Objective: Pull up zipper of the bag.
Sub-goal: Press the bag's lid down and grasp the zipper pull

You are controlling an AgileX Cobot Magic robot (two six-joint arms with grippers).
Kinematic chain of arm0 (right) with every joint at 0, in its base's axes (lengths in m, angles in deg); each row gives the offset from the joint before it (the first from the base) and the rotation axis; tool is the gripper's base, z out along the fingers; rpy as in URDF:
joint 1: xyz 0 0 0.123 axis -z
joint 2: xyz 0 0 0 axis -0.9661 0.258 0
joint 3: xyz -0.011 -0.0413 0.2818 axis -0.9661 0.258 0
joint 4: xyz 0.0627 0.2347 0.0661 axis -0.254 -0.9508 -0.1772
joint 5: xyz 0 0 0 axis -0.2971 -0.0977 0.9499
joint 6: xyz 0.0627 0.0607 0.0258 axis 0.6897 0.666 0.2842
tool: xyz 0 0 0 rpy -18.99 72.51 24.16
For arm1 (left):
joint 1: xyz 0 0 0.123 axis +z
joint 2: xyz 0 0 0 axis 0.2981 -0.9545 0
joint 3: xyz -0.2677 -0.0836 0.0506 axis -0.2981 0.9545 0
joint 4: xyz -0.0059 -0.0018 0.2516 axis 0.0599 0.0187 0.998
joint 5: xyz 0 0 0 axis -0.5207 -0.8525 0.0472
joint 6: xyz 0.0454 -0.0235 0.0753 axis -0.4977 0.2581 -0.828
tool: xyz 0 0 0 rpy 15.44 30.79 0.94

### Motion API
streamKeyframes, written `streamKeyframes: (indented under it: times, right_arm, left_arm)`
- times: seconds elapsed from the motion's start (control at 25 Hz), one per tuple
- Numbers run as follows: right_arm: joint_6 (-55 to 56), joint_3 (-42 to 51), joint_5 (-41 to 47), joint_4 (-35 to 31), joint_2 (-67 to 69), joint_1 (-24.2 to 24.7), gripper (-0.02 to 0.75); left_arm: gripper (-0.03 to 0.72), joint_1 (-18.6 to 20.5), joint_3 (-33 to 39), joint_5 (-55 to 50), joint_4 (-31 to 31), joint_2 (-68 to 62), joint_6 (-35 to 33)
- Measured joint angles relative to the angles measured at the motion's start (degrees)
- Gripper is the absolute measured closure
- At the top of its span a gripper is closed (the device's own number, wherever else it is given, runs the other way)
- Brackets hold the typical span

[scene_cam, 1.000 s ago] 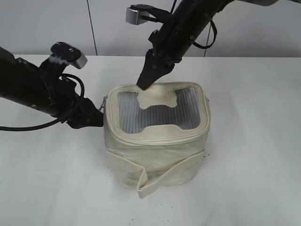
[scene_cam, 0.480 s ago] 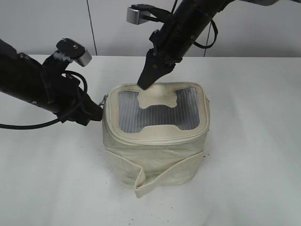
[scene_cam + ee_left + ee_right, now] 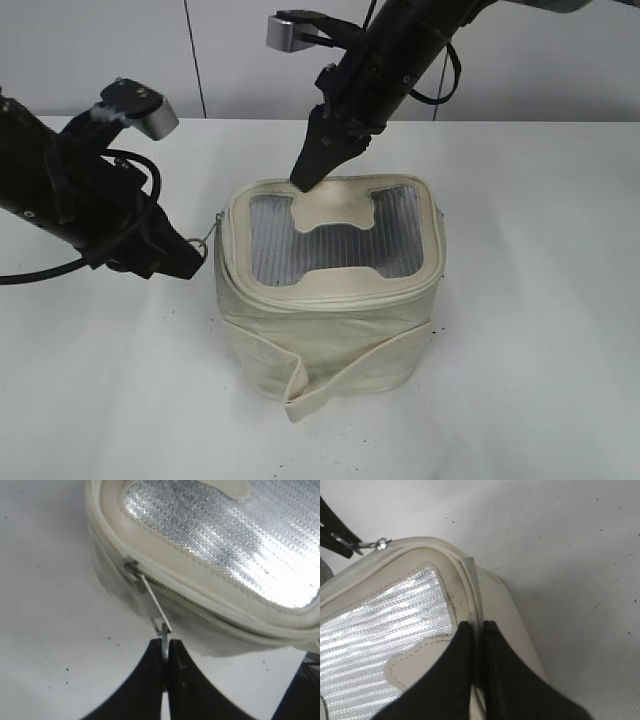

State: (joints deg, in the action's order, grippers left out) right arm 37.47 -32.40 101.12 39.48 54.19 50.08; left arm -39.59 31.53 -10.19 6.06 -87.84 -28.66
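Note:
The cream bag (image 3: 330,300) stands on the white table, its grey mesh window (image 3: 335,240) facing up. My left gripper (image 3: 195,262) is at the bag's left top corner, shut on the silver zipper pull (image 3: 204,240). In the left wrist view the gripper (image 3: 165,647) pinches the pull (image 3: 156,611), which stretches taut from the slider (image 3: 132,570) on the zipper (image 3: 210,611). My right gripper (image 3: 303,180) comes down on the bag's back rim. In the right wrist view it (image 3: 476,627) is shut on the rim seam (image 3: 470,587). The pull ring (image 3: 381,543) shows there too.
The loose cream strap (image 3: 330,375) hangs across the bag's front and folds down to the table. A second small pull (image 3: 438,212) sits at the bag's right top corner. White table (image 3: 540,330) lies all around; a grey wall stands behind.
My left arm has moved left and a little toward the camera, drawing the pull out from the bag's corner. The bag's top has leaned slightly left. The right gripper has stayed on the rim.

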Motion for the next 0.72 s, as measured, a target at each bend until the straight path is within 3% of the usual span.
streamKeyframes:
  times: [0.52,0.72]
  right_arm:
    - [2.22,0.00,0.00,0.00,0.00,0.00,0.730]
    - [2.52,0.00,0.00,0.00,0.00,0.00,0.730]
  left_arm:
    - [0.691,-0.26,0.05,-15.26,2.58,3.32,9.93]
    - [0.691,-4.48,0.05,-15.74,2.61,4.41,14.27]
